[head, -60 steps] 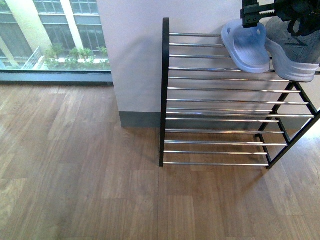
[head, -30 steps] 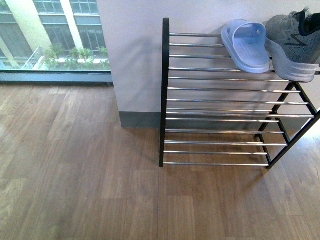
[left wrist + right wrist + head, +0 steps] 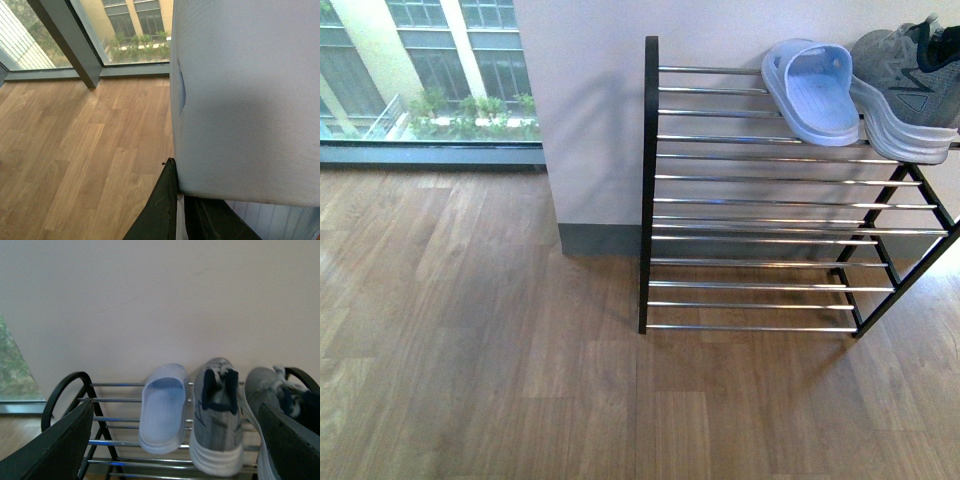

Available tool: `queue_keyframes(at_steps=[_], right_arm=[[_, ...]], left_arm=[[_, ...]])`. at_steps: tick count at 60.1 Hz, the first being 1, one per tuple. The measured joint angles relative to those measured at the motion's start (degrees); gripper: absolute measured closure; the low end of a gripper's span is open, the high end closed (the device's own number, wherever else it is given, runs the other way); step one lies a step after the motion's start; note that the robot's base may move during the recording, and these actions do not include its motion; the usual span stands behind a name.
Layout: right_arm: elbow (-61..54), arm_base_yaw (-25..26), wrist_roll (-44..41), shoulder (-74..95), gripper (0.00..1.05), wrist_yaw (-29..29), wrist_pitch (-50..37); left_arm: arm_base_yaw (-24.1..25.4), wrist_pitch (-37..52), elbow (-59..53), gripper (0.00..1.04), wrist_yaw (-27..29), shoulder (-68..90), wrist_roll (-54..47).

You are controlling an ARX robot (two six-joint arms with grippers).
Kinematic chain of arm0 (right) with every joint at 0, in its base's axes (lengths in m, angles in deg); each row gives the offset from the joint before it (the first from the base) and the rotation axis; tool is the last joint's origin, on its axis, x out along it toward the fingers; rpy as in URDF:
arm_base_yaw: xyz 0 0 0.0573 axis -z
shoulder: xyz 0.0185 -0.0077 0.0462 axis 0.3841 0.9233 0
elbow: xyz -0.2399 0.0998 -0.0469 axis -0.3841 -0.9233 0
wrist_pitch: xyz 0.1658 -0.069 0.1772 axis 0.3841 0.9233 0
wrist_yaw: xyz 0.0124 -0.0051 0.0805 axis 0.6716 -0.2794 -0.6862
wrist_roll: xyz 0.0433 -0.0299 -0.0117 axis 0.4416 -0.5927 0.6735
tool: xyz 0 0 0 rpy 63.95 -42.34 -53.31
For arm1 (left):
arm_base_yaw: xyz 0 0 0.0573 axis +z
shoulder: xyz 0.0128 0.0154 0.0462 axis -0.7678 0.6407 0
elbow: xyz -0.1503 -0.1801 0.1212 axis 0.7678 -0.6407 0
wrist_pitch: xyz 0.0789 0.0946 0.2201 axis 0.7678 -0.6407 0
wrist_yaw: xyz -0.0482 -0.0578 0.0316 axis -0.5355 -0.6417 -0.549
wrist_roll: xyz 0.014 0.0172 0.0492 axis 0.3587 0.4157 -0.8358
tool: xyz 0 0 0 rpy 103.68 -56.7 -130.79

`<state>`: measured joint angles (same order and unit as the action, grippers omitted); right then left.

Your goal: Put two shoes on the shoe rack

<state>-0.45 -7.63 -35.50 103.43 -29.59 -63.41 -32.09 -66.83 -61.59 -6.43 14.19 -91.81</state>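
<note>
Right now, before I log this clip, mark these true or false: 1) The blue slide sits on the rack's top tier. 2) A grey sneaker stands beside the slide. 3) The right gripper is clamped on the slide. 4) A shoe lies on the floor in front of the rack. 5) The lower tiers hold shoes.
1) True: the blue slide rests on the top rods of the shoe rack.
2) True: a grey sneaker stands next to it.
3) False: the right gripper is open and clear of the slide.
4) False: the wooden floor shows no shoe.
5) False: the lower tiers are bare in the front view.
</note>
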Motion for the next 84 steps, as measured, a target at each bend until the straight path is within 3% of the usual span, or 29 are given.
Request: queue_keyframes(at_steps=[11, 14, 20, 46, 62, 66, 84], right_arm=[[-0.4, 0.6, -0.7, 0.2, 0.11, -1.4, 0.3], [-1.4, 0.9, -2.7, -1.5, 0.20, -6.1, 4.5], [-5.0, 0.0, -4.5, -5.5, 0.34, -6.8, 8.4], [-14.8, -7.0, -6.3, -28.9, 1.04, 0.0, 21.4], [-17.7, -9.7, -6.4, -40.1, 1.03, 2.4, 29.5], [-18.3, -12.7, -6.4, -43.5, 1.03, 6.6, 32.4], [-19.1, -14.7, -6.4, -56.4, 1.03, 7.4, 43.4]], left_arm=[[0.0, 0.0, 0.0, 1.03, 0.0, 0.0, 0.0], [0.0, 0.0, 0.0, 1.03, 0.0, 0.0, 0.0], [0.0, 0.0, 0.0, 1.03, 0.0, 0.0, 0.0], [0.0, 0.0, 0.0, 1.03, 0.0, 0.0, 0.0], [0.0, 0.0, 0.0, 1.03, 0.0, 0.0, 0.0], [0.0, 0.0, 0.0, 1.03, 0.0, 0.0, 0.0], [0.0, 0.0, 0.0, 1.03, 0.0, 0.0, 0.0]])
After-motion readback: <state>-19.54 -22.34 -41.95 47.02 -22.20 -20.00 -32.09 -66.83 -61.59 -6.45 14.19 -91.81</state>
